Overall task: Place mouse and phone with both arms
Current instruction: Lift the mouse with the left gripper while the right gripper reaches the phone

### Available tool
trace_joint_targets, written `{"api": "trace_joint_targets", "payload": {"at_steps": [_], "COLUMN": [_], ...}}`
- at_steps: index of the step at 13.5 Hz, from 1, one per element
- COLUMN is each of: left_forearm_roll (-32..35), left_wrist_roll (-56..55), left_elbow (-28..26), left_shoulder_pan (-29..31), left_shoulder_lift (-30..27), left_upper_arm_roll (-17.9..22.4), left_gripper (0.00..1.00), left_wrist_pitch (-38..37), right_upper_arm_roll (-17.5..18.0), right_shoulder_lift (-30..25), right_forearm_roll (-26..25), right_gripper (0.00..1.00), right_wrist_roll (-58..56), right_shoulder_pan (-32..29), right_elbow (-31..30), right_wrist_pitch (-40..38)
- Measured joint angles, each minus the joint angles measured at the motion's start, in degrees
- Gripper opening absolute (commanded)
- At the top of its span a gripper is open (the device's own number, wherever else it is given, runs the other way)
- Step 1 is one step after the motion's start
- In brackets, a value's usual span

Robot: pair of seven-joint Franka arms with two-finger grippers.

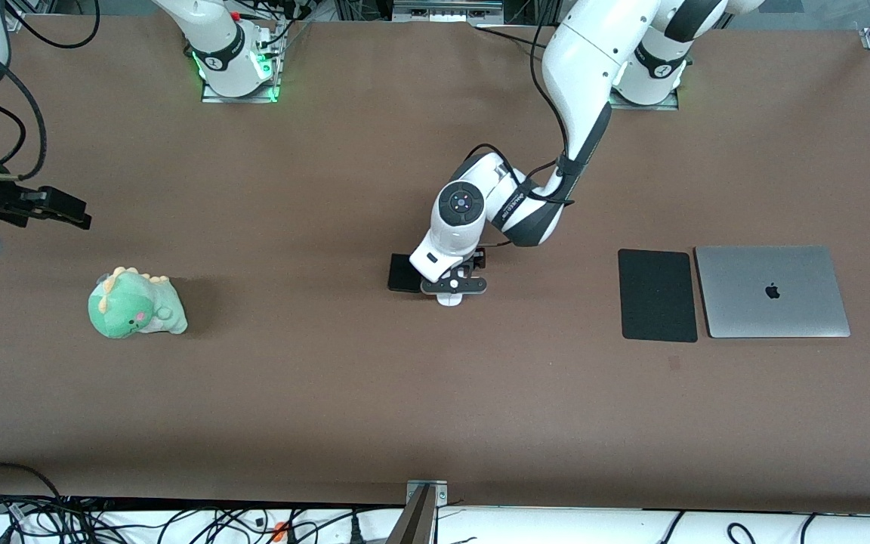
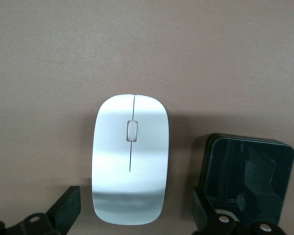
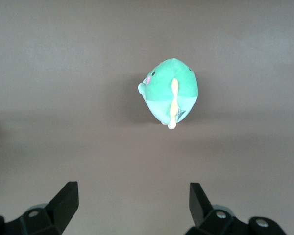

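Observation:
The white mouse (image 2: 131, 156) lies on the brown table near its middle. In the front view only its end (image 1: 450, 300) shows under my left gripper (image 1: 454, 290). The left gripper (image 2: 134, 211) is low over the mouse and open, one finger on each side, with a gap between each finger and the mouse. The black phone (image 1: 403, 273) lies flat right beside the mouse, toward the right arm's end; it also shows in the left wrist view (image 2: 247, 178). My right gripper (image 1: 65, 210) is open and empty above the table at the right arm's end (image 3: 133, 203).
A green plush dinosaur (image 1: 135, 305) sits near the right gripper; it also shows in the right wrist view (image 3: 170, 92). A flat black mouse pad (image 1: 657, 295) and a closed grey laptop (image 1: 772, 292) lie side by side toward the left arm's end.

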Motion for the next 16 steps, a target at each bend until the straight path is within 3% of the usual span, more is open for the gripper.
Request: {"api": "trace_joint_targets", "payload": {"at_steps": [4, 7, 11, 16], "left_forearm_roll": [0.83, 0.85, 0.87, 0.87], "left_wrist_roll": [-0.09, -0.29, -0.43, -0.64], "left_elbow": [0.13, 0.15, 0.19, 0.39], "left_shoulder_pan": [0.01, 0.00, -0.02, 0.01], "left_shoulder_lift": [1.02, 1.05, 1.05, 1.06], "left_upper_arm_roll": [0.37, 0.37, 0.37, 0.58], "left_gripper": [1.00, 0.80, 0.66, 0.58], "left_wrist_pitch": [0.35, 0.38, 0.40, 0.45], "right_upper_arm_roll": [0.60, 0.69, 0.82, 0.89], "right_shoulder_lift": [2.86, 4.40, 6.88, 10.54], "right_forearm_roll": [0.32, 0.87, 0.89, 1.98], "right_gripper": [1.00, 1.00, 1.00, 1.00], "right_wrist_roll": [-0.58, -0.58, -0.57, 6.33], "right_shoulder_pan": [0.77, 2.37, 4.86, 8.38], "right_elbow": [-1.01, -2.16, -3.62, -3.74], "right_wrist_pitch": [-0.05, 1.64, 6.66, 11.15]}}
